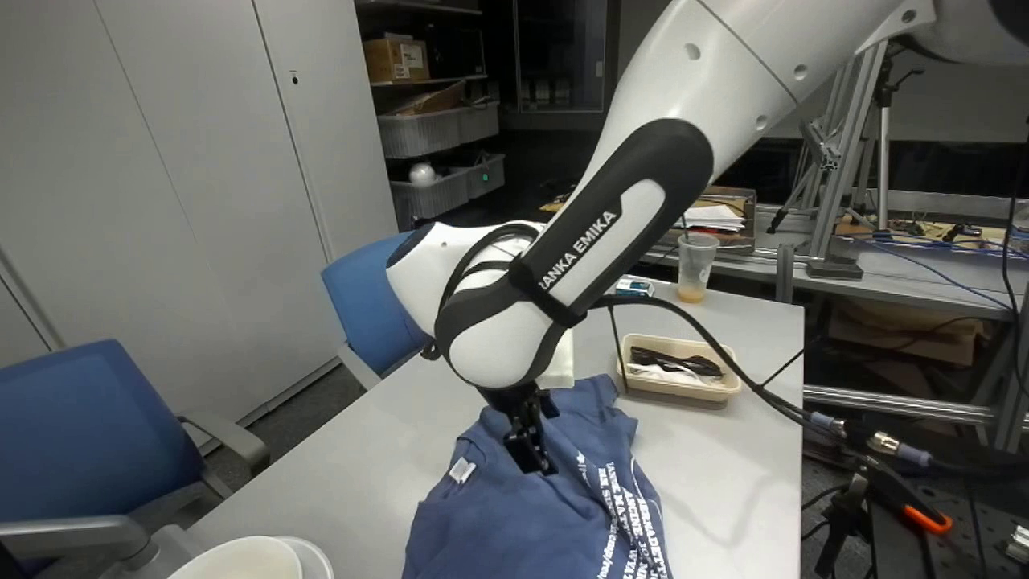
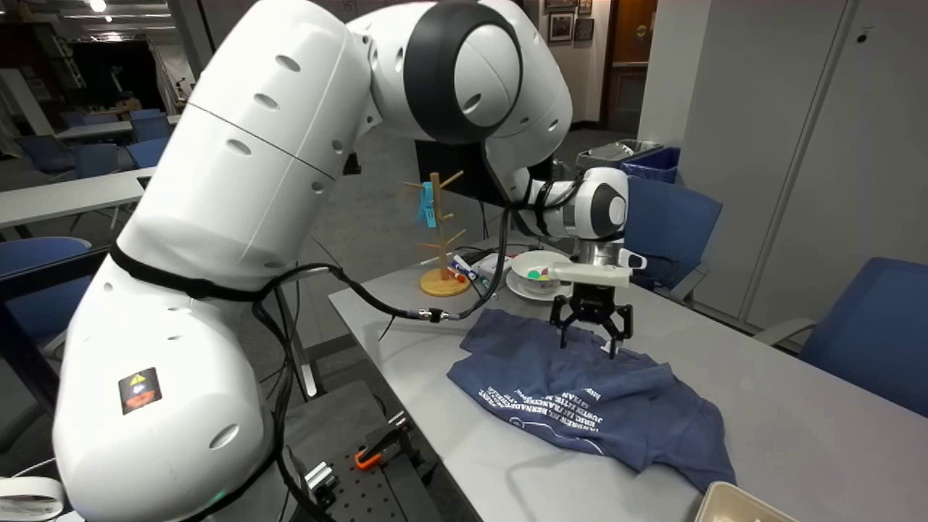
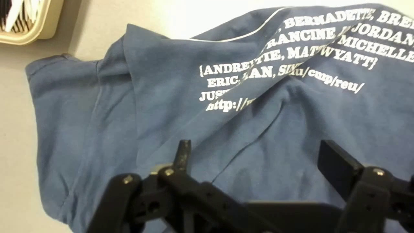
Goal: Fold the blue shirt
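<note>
The end effector (image 2: 589, 350), jaws wide apart, hangs over the navy-blue T-shirt (image 2: 598, 402), rumpled across the worktop (image 2: 790, 428)! White lettering (image 3: 302, 36) reads "WYATT" and "cmp/reu/"; "EMIKA" on the arm (image 1: 659, 177).

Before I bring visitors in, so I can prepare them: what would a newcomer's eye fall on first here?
A white robot arm probably comes first, reaching over the pale grey table in both exterior views. Under its open black fingers lies a rumpled navy cloth T-shirt with white lettering. In an exterior view, a turquoise clip hangs on a branching tan wooden stand at the table's far end.
</note>
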Controlling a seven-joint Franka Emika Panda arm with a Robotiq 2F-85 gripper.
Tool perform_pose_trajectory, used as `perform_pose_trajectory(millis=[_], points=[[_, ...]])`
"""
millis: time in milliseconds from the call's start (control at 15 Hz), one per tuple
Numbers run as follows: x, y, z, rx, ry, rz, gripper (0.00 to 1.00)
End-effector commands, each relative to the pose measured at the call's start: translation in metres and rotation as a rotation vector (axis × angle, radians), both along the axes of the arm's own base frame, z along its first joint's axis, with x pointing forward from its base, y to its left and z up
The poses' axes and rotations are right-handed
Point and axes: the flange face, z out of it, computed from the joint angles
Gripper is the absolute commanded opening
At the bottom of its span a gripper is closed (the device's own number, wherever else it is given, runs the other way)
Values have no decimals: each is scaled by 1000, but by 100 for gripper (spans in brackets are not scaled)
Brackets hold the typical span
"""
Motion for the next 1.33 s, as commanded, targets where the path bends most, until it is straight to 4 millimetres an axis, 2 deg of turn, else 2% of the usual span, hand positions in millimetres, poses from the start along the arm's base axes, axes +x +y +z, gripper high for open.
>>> perform_pose_trajectory(millis=[0, 200, 400, 667, 933, 1267], points=[[-35, 22, 18, 55, 18, 80, 100], [-55, 49, 12, 93, 22, 125, 100], [-66, 79, -5, 132, -10, 166, 100], [-65, 113, -28, 176, -62, 194, 100], [-64, 148, -40, 200, -104, 218, 100], [-64, 179, -59, 204, -156, 215, 97]])
